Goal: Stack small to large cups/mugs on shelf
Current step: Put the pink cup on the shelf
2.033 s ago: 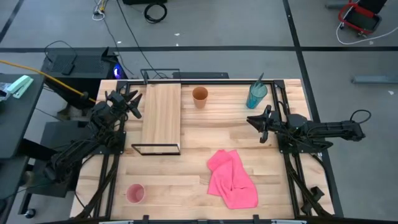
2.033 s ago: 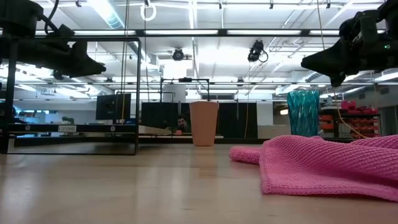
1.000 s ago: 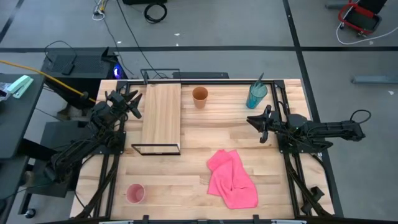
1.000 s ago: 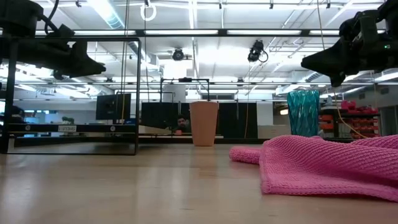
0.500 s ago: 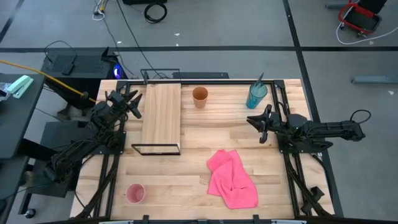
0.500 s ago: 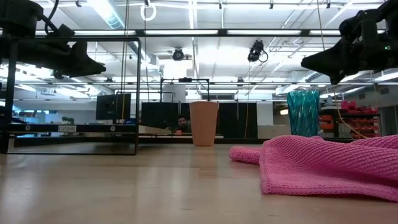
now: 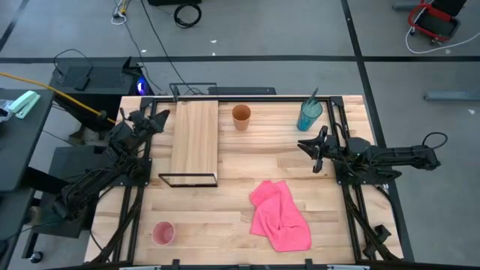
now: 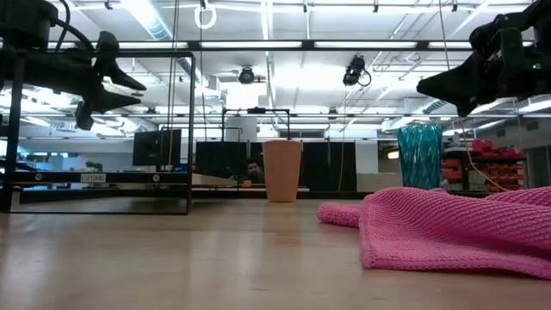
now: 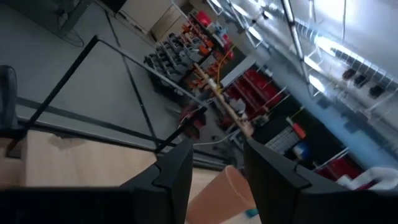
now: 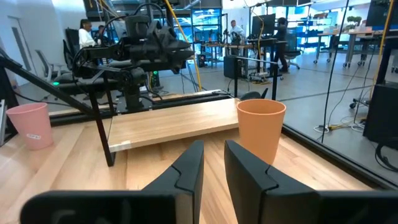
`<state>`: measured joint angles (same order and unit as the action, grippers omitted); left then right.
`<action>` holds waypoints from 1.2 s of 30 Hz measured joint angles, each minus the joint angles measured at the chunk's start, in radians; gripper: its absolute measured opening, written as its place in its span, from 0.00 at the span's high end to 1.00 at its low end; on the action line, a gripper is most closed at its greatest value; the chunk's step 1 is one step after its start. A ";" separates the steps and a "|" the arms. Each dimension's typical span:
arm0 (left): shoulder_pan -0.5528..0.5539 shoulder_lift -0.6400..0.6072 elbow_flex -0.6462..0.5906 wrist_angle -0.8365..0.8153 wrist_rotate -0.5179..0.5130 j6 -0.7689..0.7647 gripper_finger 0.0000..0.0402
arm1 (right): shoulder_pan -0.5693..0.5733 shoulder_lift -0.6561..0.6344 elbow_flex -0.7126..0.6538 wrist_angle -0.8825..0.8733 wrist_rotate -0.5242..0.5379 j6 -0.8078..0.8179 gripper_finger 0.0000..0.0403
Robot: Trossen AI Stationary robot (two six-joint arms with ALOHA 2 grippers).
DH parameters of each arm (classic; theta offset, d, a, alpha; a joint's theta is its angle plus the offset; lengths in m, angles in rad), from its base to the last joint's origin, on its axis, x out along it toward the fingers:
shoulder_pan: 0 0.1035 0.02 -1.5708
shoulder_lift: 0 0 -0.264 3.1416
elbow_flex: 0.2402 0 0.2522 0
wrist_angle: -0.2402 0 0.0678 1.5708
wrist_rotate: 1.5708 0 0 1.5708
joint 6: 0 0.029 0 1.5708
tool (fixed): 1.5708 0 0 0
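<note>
Shelf (image 7: 194,141) runs lengthwise away from the table's front, empty, beside the left gripper (image 7: 154,118). Teal tumbler (image 7: 309,115) stands just beyond the right gripper (image 7: 306,147); orange cup (image 7: 241,116) between; pink cup (image 7: 163,233) nearer left. Both grippers' fingers are parted, empty.

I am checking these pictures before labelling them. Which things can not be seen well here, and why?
- Pink cup: absent from the low view; it lies outside that picture.
- Teal tumbler: its foot is hidden in the low view by the pink cloth.
- Orange cup: in the left wrist view, the left gripper's fingers and the picture's edge cut it off.
- Shelf: the low view shows it edge-on, so its top is hidden.
</note>
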<state>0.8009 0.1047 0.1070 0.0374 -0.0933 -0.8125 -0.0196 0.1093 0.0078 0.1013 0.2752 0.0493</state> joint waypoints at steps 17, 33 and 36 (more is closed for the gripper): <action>0.000 0.000 0.000 0.178 0.000 -0.015 0.63 | 0.000 0.000 0.000 0.000 0.000 0.003 0.82; 0.000 0.001 0.071 0.935 0.126 0.065 0.67 | 0.000 0.000 0.000 0.000 0.000 0.002 0.82; -0.001 0.010 0.202 0.704 0.243 0.094 0.68 | 0.000 0.000 0.000 0.000 0.000 0.002 0.82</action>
<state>0.8002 0.1149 0.3089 0.7417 0.1495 -0.7182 -0.0193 0.1093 0.0080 0.1016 0.2752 0.0513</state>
